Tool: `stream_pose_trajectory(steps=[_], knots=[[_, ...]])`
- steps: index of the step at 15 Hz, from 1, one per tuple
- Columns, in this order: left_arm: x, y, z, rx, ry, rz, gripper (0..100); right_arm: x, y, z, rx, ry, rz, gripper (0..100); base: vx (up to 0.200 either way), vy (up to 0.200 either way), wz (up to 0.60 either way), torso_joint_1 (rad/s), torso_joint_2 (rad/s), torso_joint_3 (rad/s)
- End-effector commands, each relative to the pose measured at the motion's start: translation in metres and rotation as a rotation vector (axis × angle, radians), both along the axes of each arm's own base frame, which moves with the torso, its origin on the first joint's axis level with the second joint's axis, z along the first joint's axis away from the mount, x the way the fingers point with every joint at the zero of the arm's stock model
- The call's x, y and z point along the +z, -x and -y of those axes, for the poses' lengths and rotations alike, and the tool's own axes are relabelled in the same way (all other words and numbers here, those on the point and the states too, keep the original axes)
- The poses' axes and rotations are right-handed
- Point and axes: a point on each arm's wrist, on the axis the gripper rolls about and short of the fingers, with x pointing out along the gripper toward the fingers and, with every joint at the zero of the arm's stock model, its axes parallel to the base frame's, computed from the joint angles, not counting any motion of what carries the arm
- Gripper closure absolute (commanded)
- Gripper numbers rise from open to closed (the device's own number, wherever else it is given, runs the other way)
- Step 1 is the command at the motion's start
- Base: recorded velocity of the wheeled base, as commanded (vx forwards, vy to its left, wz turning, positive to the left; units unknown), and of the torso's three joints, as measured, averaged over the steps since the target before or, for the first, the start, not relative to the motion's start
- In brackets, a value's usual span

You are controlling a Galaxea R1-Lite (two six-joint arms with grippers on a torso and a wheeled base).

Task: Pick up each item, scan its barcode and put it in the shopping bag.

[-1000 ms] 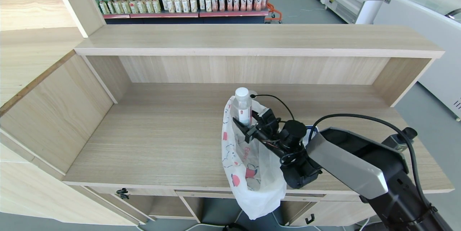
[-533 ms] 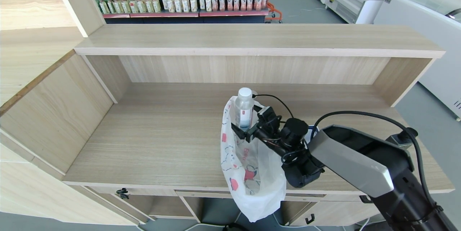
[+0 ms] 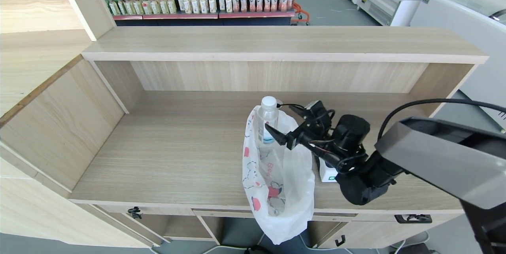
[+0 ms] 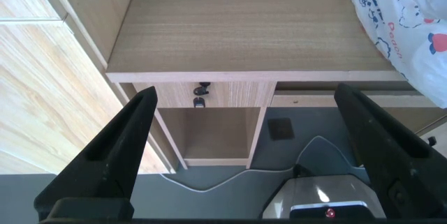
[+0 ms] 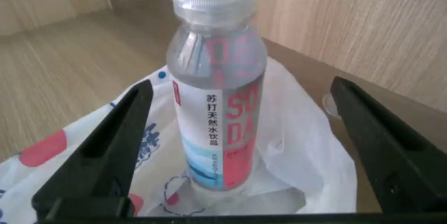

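A clear water bottle point(image 3: 268, 121) with a white cap and a red and white label stands upright in the far end of the white shopping bag point(image 3: 276, 182), which hangs over the counter's front edge. My right gripper point(image 3: 285, 119) is open just right of the bottle, clear of it. In the right wrist view the bottle point(image 5: 216, 119) stands between and beyond the spread fingers point(image 5: 105, 154), with the bag point(image 5: 293, 147) around its base. My left gripper point(image 4: 246, 93) is open and holds nothing, raised in front of the counter, with the bag point(image 4: 405, 28) off to one side.
A small white scanner point(image 3: 327, 171) sits on the wooden counter point(image 3: 170, 155) under my right arm, its black cable point(image 3: 290, 105) running behind the bag. A raised shelf wall point(image 3: 276, 76) closes the back. Drawers with black handles point(image 4: 200, 93) lie below the front edge.
My right gripper has opened, let go of the bottle and drawn back to the right. The bottle stays standing in the bag.
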Motion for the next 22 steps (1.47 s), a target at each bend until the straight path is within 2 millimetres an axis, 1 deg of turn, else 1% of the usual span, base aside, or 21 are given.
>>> stream_pose_trajectory(steps=[1,3,4,5,6,7,8,9,10,11,13,14,16,20,22], knots=[[0.000,0.000,0.000,0.000,0.000,0.000,0,0.055,0.029,0.023,-0.022,-0.067,0.036,0,0.000,0.000,0.00,0.000,0.00,0.000],[0.000,0.000,0.000,0.000,0.000,0.000,0,0.079,0.052,0.040,-0.107,-0.124,0.030,0,0.000,0.000,0.00,0.000,0.00,0.000],[0.000,0.000,0.000,0.000,0.000,0.000,0,0.089,0.067,0.049,-0.148,-0.157,0.013,0,0.000,0.000,0.00,0.000,0.00,0.000],[0.000,0.000,0.000,0.000,0.000,0.000,0,0.095,0.080,0.060,-0.195,-0.166,-0.021,0,0.000,0.000,0.00,0.000,0.00,0.000],[0.000,0.000,0.000,0.000,0.000,0.000,0,0.103,0.097,0.081,-0.272,-0.163,-0.057,0,0.000,0.000,0.00,0.000,0.00,0.000],[0.000,0.000,0.000,0.000,0.000,0.000,0,0.105,0.103,0.090,-0.302,-0.151,-0.071,0,0.000,0.000,0.00,0.000,0.00,0.000],[0.000,0.000,0.000,0.000,0.000,0.000,0,0.110,0.112,0.104,-0.348,-0.142,-0.085,0,0.000,0.000,0.00,0.000,0.00,0.000],[0.000,0.000,0.000,0.000,0.000,0.000,0,0.121,0.135,0.136,-0.457,-0.121,-0.121,0,0.000,0.000,0.00,0.000,0.00,0.000],[0.000,0.000,0.000,0.000,0.000,0.002,0,0.121,0.150,0.153,-0.520,-0.097,-0.171,0,0.000,0.000,0.00,0.000,0.00,0.000],[0.000,0.000,0.000,0.000,0.000,0.000,0,0.119,0.158,0.162,-0.556,-0.079,-0.207,0,0.000,0.000,0.00,0.000,0.00,0.000],[0.000,0.000,0.000,0.000,0.000,0.000,0,0.099,0.183,0.192,-0.698,0.012,-0.341,0,0.000,0.000,0.00,0.000,0.00,0.000],[0.000,0.000,0.000,0.000,0.000,0.000,0,0.091,0.190,0.199,-0.732,0.028,-0.377,0,0.000,0.000,0.00,0.000,0.00,0.000],[0.000,0.000,0.000,0.000,0.000,0.000,0,0.084,0.194,0.204,-0.761,0.045,-0.399,0,0.000,0.000,0.00,0.000,0.00,0.000],[0.000,0.000,0.000,0.000,0.003,0.000,0,0.084,0.194,0.205,-0.766,0.049,-0.399,0,0.000,0.000,0.00,0.000,0.00,0.000],[0.000,0.000,0.000,0.000,0.000,0.000,0,0.082,0.194,0.207,-0.775,0.049,-0.406,0,0.000,-0.200,0.00,0.000,0.00,0.000]])
